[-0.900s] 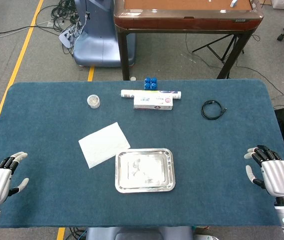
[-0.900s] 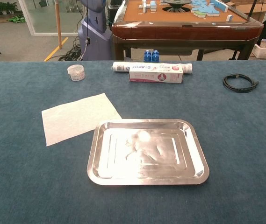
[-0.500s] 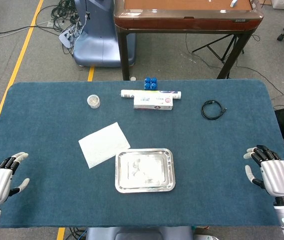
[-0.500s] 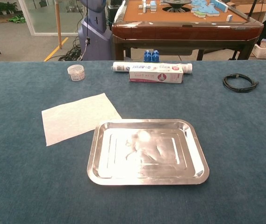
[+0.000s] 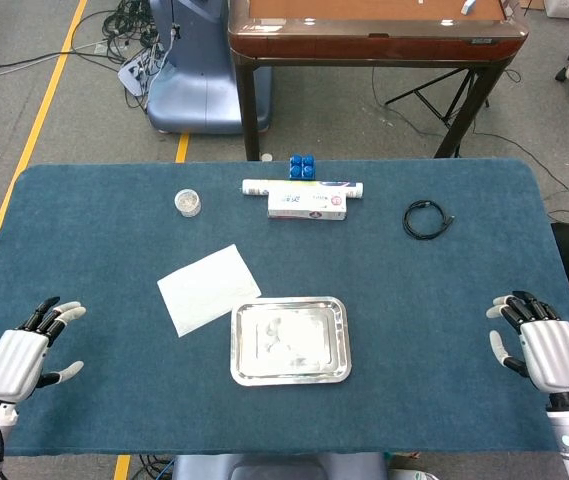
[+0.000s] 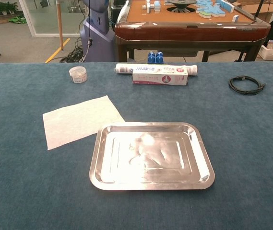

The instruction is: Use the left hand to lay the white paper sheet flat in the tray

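Head view: left robot hand point(image 5: 26, 355) at lower left of frame, fingers spread, holding nothing, well apart from paper sheet point(image 5: 208, 288). Sheet lies flat on bench point(image 5: 464, 270), its corner touching empty tray point(image 5: 290, 340) at centre. Task not begun; pick-up and placement remain.

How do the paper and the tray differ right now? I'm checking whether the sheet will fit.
The paper is white, matte and lies skewed on the cloth; the tray is shiny metal with a raised rim and sits square to the table edge. The paper's corner meets the tray's rim. The paper looks smaller in footprint than the tray, and neither hand touches them.
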